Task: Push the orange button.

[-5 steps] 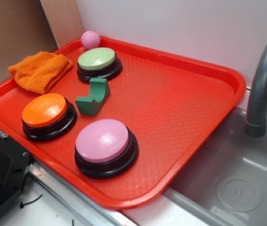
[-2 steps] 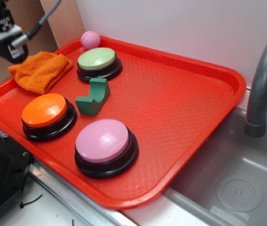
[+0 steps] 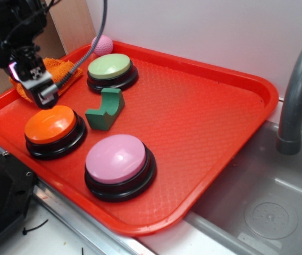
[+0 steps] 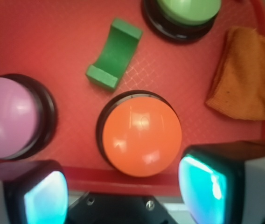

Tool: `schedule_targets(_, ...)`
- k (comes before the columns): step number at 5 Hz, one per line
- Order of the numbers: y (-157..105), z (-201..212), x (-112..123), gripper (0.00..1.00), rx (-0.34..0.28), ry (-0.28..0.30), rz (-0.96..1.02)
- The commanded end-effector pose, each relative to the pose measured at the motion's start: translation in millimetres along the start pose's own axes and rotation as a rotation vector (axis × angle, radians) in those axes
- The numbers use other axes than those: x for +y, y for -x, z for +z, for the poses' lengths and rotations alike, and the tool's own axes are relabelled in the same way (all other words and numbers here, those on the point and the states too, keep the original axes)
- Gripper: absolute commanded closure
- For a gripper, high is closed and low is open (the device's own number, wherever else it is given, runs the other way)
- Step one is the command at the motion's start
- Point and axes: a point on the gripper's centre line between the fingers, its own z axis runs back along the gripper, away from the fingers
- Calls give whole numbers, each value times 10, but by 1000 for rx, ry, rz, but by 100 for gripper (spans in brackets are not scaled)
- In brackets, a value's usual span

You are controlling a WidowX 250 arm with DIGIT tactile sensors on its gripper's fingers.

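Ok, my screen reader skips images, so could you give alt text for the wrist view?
An orange button sits centred below the camera on a red tray, framed by the pincer. A pink button, green block, green button and orange cloth surround it.

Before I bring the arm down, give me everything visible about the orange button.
The round glossy orange dome button sits upright on a black circular base at the near-left of the red plastic tray. It looks like smooth hard plastic with light glints and seems unpressed. The green curved block lies close beside it, apart. The gripper hangs above its far edge, seemingly not touching, jaws spread either side in the wrist view.
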Motion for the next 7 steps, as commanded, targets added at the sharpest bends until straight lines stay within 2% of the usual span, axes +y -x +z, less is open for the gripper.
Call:
schedule_targets(1, -191, -360, -20, 0, 1, 24, -36)
schedule_targets(2, -196, -517, -44, 0, 45, 14, -41)
schedule_targets(4, -142, -515, 11, 0, 78, 12, -29)
schedule_targets(6, -146, -284, 54, 0, 106, 11, -27)
schedule_targets(7, -119, -205, 67, 0, 90, -6, -24)
